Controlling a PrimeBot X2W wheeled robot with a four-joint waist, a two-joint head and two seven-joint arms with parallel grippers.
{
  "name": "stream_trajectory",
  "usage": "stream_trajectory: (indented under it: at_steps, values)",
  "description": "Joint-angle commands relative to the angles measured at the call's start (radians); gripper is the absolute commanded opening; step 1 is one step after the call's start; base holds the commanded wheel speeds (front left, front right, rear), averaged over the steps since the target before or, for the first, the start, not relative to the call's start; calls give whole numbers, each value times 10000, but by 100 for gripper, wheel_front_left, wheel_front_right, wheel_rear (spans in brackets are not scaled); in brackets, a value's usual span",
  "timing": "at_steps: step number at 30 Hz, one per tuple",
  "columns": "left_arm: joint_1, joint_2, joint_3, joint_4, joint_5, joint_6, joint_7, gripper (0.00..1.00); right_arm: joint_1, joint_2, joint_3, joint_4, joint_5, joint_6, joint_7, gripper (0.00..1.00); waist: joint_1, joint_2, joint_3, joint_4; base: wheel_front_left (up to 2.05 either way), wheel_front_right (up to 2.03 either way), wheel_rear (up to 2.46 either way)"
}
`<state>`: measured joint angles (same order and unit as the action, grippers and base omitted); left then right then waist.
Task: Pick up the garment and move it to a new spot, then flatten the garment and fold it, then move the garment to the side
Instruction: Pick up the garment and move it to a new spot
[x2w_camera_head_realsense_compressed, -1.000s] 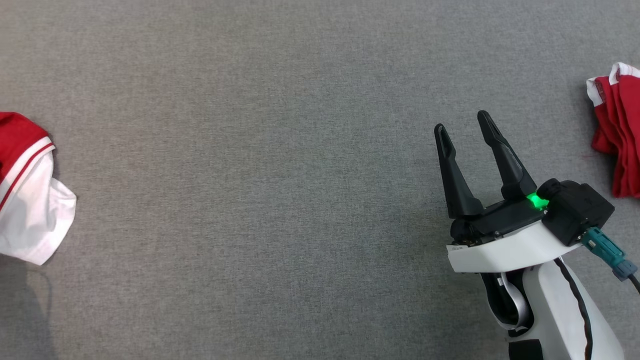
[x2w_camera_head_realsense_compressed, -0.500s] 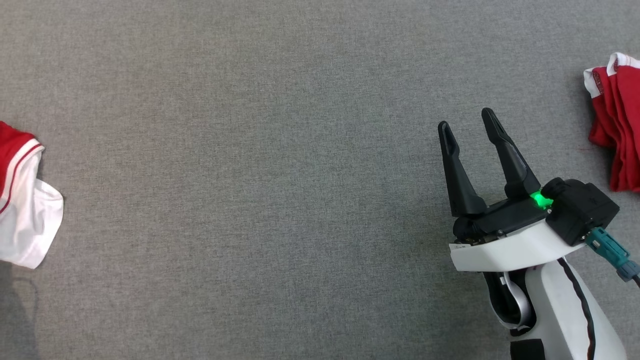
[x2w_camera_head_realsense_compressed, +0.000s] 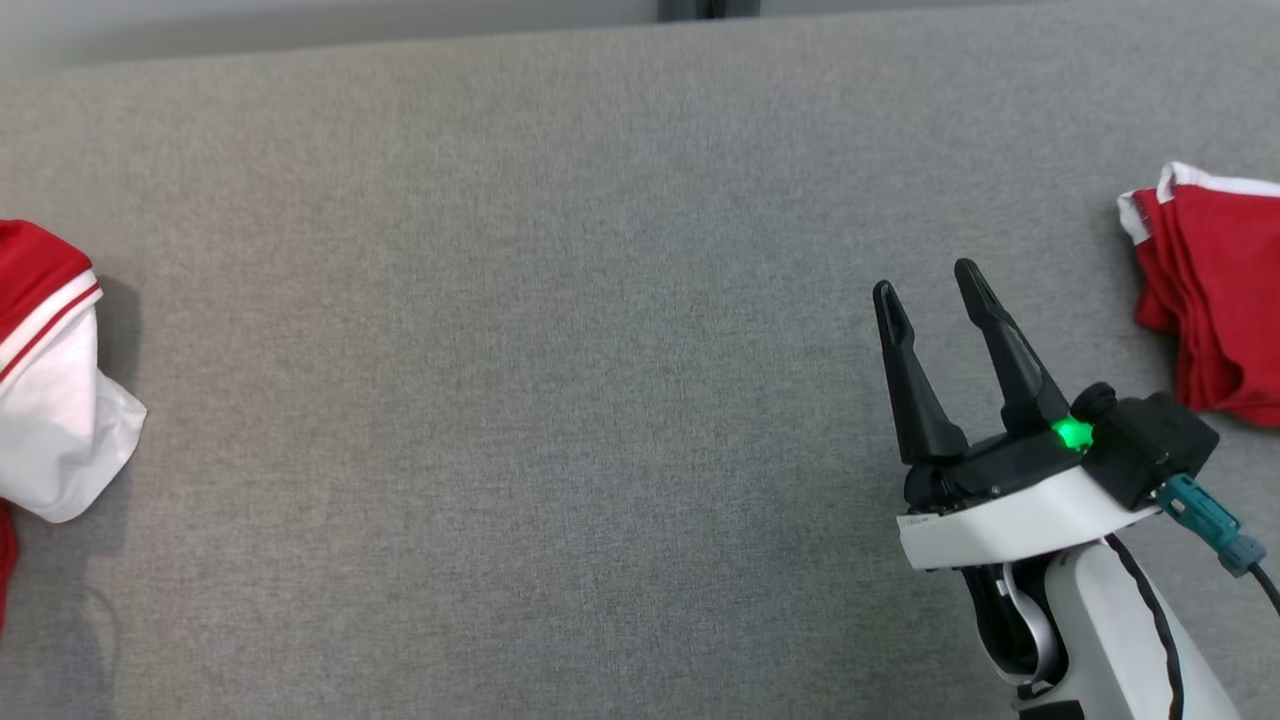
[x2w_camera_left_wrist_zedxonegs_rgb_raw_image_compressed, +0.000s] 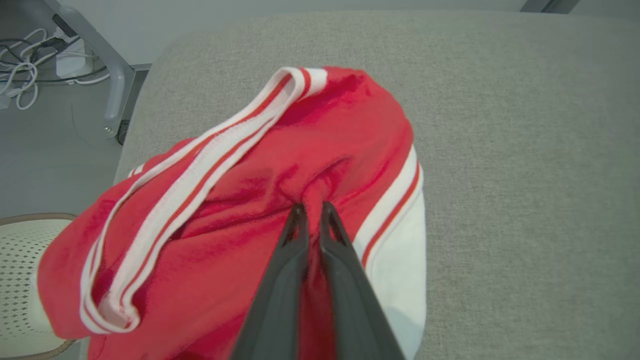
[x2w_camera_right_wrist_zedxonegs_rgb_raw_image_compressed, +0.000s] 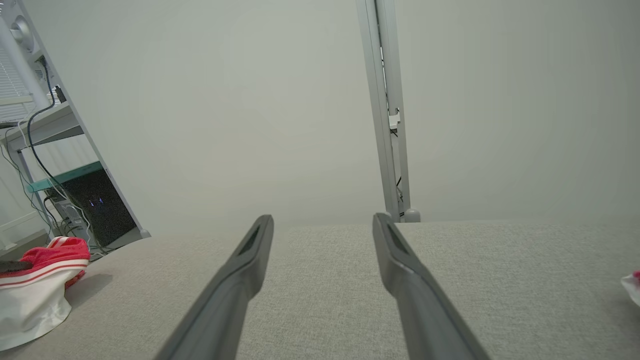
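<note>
The garment (x2w_camera_left_wrist_zedxonegs_rgb_raw_image_compressed: 320, 140) is red with white striped trim and a white panel, bunched up near the left end of the grey table. My left gripper (x2w_camera_left_wrist_zedxonegs_rgb_raw_image_compressed: 311, 207) is shut on a fold of its red cloth, fingers almost touching. The head view shows the garment (x2w_camera_head_realsense_compressed: 40, 400) at the left edge, and in the right wrist view the garment (x2w_camera_right_wrist_zedxonegs_rgb_raw_image_compressed: 40, 280) sits far to the left. My right gripper (x2w_camera_head_realsense_compressed: 927, 280) hovers open over bare table at the right. Nothing lies between the fingers of the right gripper (x2w_camera_right_wrist_zedxonegs_rgb_raw_image_compressed: 324, 219).
A second, folded red garment (x2w_camera_head_realsense_compressed: 1215, 300) lies at the table's right edge. The table's far edge (x2w_camera_head_realsense_compressed: 400, 50) runs along the top. A pale perforated basket (x2w_camera_left_wrist_zedxonegs_rgb_raw_image_compressed: 20, 260) and a table leg (x2w_camera_left_wrist_zedxonegs_rgb_raw_image_compressed: 107, 75) stand past the left end. A metal post (x2w_camera_right_wrist_zedxonegs_rgb_raw_image_compressed: 387, 110) rises behind.
The head camera has tilted, bringing the table's far edge into view. My left gripper has closed on the garment, whose white flap sits bunched differently. The right gripper stays open.
</note>
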<state>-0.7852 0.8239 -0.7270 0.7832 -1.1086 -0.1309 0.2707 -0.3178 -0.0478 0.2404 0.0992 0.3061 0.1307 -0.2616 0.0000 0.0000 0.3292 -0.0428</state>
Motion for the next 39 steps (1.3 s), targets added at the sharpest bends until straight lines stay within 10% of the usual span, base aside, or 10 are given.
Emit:
stream_trajectory:
  at_steps: [1, 19, 29, 39]
  values:
    - [-208, 102, -173, -169, 97, 2, -138, 0, 170, -57, -20, 52, 91, 2, -46, 100, 0, 0, -564, -32, 0, 0, 0]
    - [-1416, -92, -2222, -3158, 1044, 2, -613, 0, 1441, -55, -293, 318, 607, 2, -46, 100, 0, 0, -2894, -920, 0, 0, 0]
    - [-2027, -1449, -1769, -5042, 513, 222, -1336, 0, 1595, -52, -896, 112, 479, 2, -46, 100, 0, 0, -3080, -1339, 0, 0, 0]
    - [-661, -1518, -1681, -5437, -103, 514, -1970, 0, 1671, -52, -1233, -73, 381, 2, -46, 100, 0, 0, -2793, -1244, 0, 0, 0]
